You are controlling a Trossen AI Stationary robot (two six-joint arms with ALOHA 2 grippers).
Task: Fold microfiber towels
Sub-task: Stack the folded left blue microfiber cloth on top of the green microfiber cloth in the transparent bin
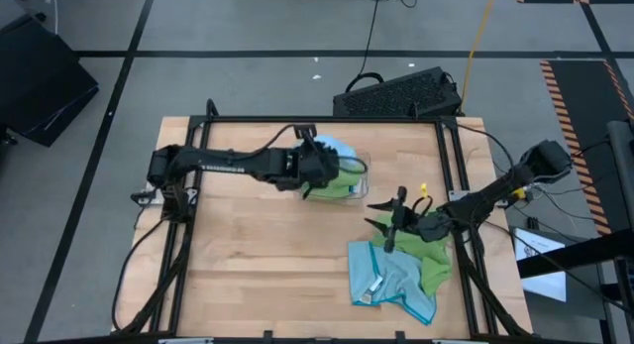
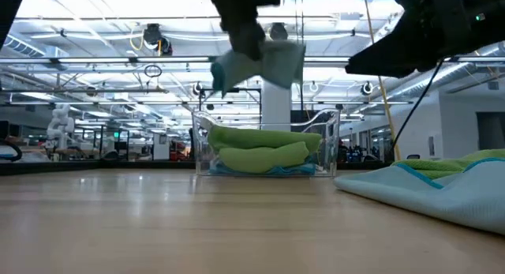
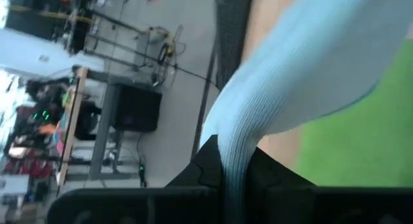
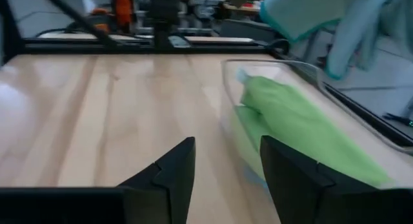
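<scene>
My left gripper (image 1: 319, 173) is shut on a light blue microfiber towel (image 2: 264, 62) and holds it in the air over a clear plastic tray (image 2: 331, 144) at the table's far middle. Folded lime green towels (image 2: 264, 148) lie in the tray, with a blue layer under them. My right gripper (image 1: 373, 214) stands open, clear of the table and right of the tray, with nothing between its fingers (image 4: 174, 169). At the near right a light blue towel (image 1: 386, 280) lies crumpled on the table, partly over a lime green towel (image 1: 433, 257). My left gripper pinches a bunched fold of the light blue towel (image 3: 233, 161) between its two fingers. The fingers come from the table's left, slanting down. The towel is lifted clear and hangs slack above the tray (image 2: 237, 69).
A black frame (image 1: 297, 121) runs along the table's edges. Bare wood (image 1: 258, 255) lies left of and in front of the tray. The loose towels reach close to the near right corner.
</scene>
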